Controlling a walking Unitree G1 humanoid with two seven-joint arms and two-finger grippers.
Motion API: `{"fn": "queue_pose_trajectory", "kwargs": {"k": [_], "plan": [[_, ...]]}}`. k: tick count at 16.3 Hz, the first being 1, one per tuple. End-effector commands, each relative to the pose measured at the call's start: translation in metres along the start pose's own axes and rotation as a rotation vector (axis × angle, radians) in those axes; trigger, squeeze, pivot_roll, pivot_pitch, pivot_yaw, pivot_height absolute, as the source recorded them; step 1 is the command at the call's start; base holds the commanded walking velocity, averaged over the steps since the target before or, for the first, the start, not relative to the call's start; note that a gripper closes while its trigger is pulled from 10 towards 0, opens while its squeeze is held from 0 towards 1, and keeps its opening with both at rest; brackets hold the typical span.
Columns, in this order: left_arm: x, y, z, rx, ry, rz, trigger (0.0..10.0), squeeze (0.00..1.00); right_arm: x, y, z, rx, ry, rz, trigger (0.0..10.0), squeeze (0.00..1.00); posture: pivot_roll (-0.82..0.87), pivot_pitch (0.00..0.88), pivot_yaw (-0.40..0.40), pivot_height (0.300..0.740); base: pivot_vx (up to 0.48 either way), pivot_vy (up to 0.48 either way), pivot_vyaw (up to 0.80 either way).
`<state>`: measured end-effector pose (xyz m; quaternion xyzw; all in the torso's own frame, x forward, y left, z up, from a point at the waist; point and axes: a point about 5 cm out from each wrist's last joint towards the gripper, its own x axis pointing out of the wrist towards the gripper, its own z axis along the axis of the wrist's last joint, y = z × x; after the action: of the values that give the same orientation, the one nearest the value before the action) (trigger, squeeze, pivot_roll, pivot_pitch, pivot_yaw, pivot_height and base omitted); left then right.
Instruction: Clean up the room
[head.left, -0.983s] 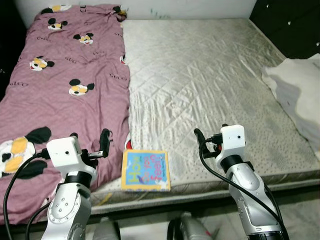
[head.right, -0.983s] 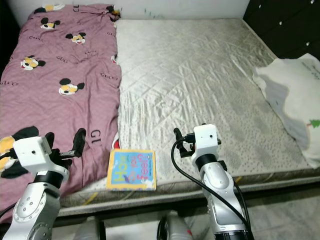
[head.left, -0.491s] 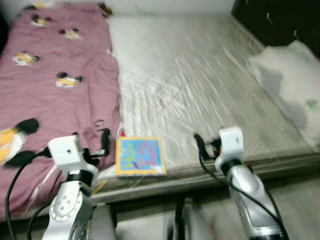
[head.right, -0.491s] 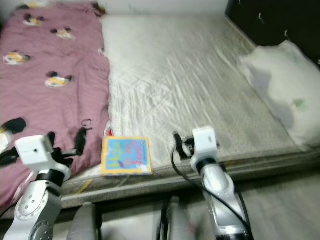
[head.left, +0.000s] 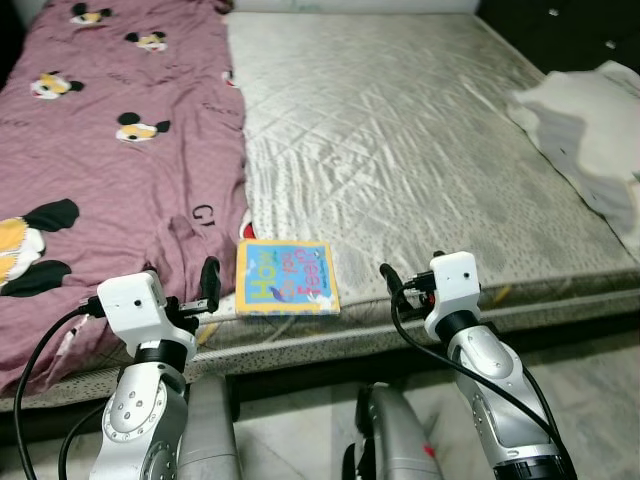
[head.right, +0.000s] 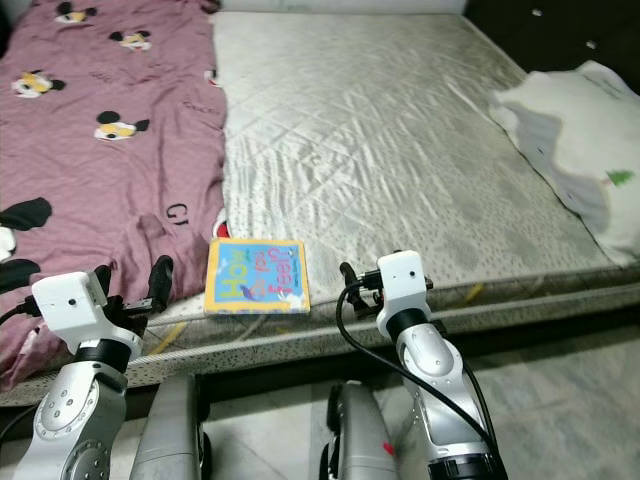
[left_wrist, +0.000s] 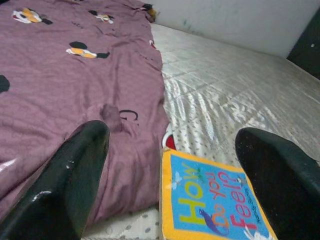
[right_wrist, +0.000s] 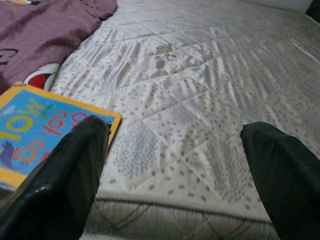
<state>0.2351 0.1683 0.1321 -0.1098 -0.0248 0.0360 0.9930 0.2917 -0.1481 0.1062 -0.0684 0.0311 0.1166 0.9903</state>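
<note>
Viewed from the head, looking down at a bed (head.left: 400, 150) with a bare quilted mattress. A purple cartoon-print blanket (head.left: 110, 170) spread over the robot's left half. A pale pillow (head.left: 590, 130) lying at the far right edge. A square children's book (head.left: 286, 277), yellow-bordered with a blue cover, lying flat near the front edge of the mattress, just beside the blanket's hem.

Left claw (head.left: 208, 290) held level in front of the bed edge, near the book's left side, fingers spread wide and holding nothing. Right claw (head.left: 393, 288) likewise level near the front edge, to the right of the book and a little apart from it, fingers spread wide and empty. Seen from the left wrist, the book (left_wrist: 212, 200) lying between the two black fingers (left_wrist: 70, 175).

Probably the approach to picking up the book. Best done by advancing the left claw low along the mattress, sliding one finger under the near edge overhanging nothing, pinching the border rather than the middle. Worth avoiding catching the blanket hem alongside.
</note>
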Motion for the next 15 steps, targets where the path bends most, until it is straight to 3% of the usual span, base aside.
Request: {"fn": "queue_pose_trajectory", "kwargs": {"k": [1,13,15], "plan": [[-0.0010,0.0003,-0.0002,0.009,0.001,0.011,10.0,0.00,0.0011,-0.0002,0.0007,-0.007,-0.003,0.004,10.0,0.00,-0.01,0.178,-0.065,0.557,0.000,0.000,0.00],[0.0040,-0.0042,0.0026,0.011,-0.013,-0.014,10.0,0.00,0.0059,0.0063,0.0038,-0.061,-0.022,0.056,10.0,0.00,-0.01,0.191,-0.066,0.553,0.000,0.000,0.00],[0.0045,-0.0046,0.0029,0.008,-0.015,-0.016,10.0,0.00,0.0059,0.0080,0.0036,-0.071,-0.023,0.064,10.0,0.00,-0.01,0.192,-0.062,0.553,0.000,0.000,0.52]]}}
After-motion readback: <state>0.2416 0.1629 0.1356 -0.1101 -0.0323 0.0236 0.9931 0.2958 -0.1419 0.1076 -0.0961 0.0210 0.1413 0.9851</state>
